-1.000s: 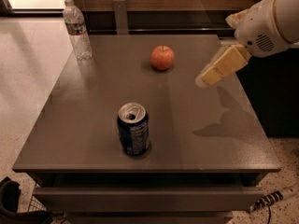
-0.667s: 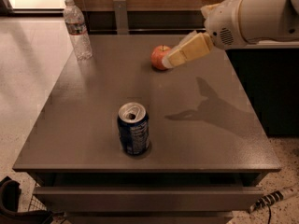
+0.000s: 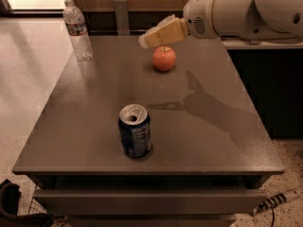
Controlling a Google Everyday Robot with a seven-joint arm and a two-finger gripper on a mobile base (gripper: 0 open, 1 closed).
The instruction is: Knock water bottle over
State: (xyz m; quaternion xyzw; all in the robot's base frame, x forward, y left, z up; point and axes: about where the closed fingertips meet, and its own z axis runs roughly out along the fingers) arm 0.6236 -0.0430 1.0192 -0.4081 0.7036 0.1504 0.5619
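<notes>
The water bottle (image 3: 78, 31), clear with a white cap and a dark label band, stands upright at the far left corner of the grey table (image 3: 199, 126). My gripper (image 3: 144, 40), on a white arm coming in from the upper right, hovers above the table just over the apple. It is well to the right of the bottle and apart from it.
A red apple (image 3: 164, 58) sits at the far middle of the table, right under the gripper. An open dark blue soda can (image 3: 135, 130) stands near the front middle. A wooden wall runs behind the table. A dark cabinet stands to the right.
The arm has swung left across the table, from over the right edge to above the apple, closer to the bottle. Bottle, apple and can have not moved.
</notes>
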